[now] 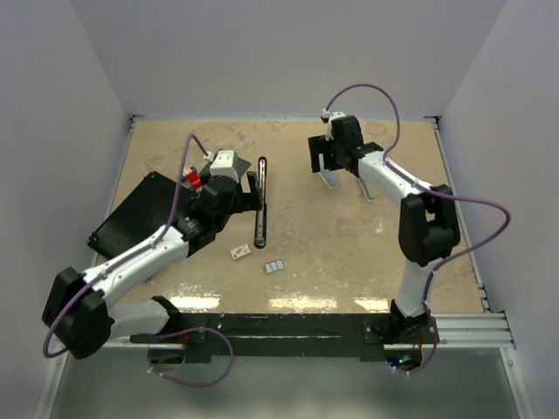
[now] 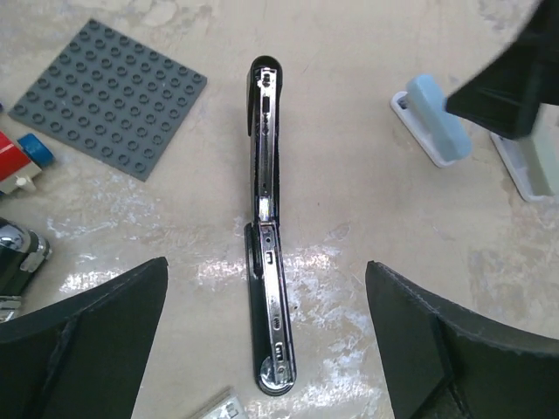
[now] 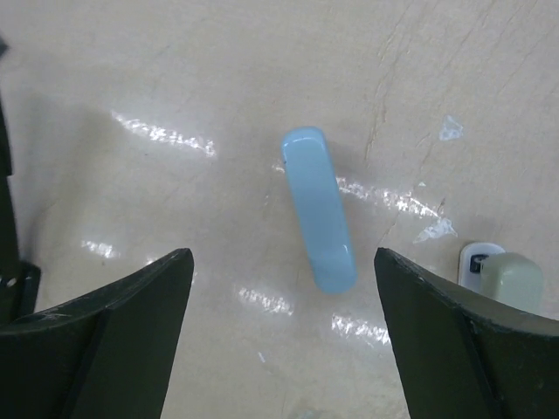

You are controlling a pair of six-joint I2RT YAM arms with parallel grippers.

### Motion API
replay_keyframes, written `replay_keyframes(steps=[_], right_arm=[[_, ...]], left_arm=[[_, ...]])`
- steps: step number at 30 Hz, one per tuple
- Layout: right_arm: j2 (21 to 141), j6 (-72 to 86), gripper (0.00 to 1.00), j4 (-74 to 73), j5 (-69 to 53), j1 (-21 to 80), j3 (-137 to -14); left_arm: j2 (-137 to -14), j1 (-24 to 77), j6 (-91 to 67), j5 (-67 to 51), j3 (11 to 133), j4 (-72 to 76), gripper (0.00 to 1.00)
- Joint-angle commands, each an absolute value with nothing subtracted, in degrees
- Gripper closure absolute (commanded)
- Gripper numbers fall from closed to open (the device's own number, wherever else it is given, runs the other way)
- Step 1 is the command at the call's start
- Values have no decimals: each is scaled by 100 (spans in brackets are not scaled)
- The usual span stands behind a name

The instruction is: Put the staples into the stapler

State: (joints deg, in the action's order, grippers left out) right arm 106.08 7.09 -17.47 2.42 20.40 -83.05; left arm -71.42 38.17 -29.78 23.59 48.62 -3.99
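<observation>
The black stapler (image 1: 260, 202) lies opened out flat on the table, its metal channel (image 2: 269, 262) facing up. My left gripper (image 1: 251, 199) hovers over it, open, with one finger (image 2: 87, 340) on each side and nothing held. The staples (image 1: 274, 266), a small pale grey-blue block, lie on the table near the stapler's near end, beside a little white box (image 1: 240, 252). My right gripper (image 1: 327, 164) is open at the far side of the table, above a small light blue stapler (image 3: 319, 209), with nothing between its fingers (image 3: 454, 340).
A dark studded baseplate (image 2: 109, 96) lies to the left of the black stapler. A pale green stapler (image 3: 502, 279) stands to the right of the light blue one (image 2: 432, 118). Small red, white and blue pieces (image 2: 22, 161) sit by the baseplate.
</observation>
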Motion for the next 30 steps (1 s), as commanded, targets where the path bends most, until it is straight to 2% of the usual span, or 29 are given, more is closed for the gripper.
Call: replay_keyframes(steps=[1, 7, 9, 14, 27, 30], right_arm=[[11345, 361, 14, -2426, 667, 2039, -9210], [12207, 176, 20, -2636, 940, 2048, -9948], [12348, 97, 26, -2628, 862, 2057, -10124], [12507, 26, 40, -2663, 923, 2083, -10257], [12472, -290, 47, -2646, 861, 2118, -10362], [12480, -334, 57, -2619, 835, 2136, -10362]], left_arm=[[-6138, 3832, -2180, 1960, 4264, -299, 0], [-5072, 3832, -1837, 1749, 3569, -150, 0], [-4966, 3832, -1802, 1626, 3507, -211, 0], [-4957, 3832, -1705, 1337, 3507, -237, 0], [-5317, 3823, -1556, 580, 3604, -97, 0], [-5309, 3832, -1521, 475, 3586, -114, 0]])
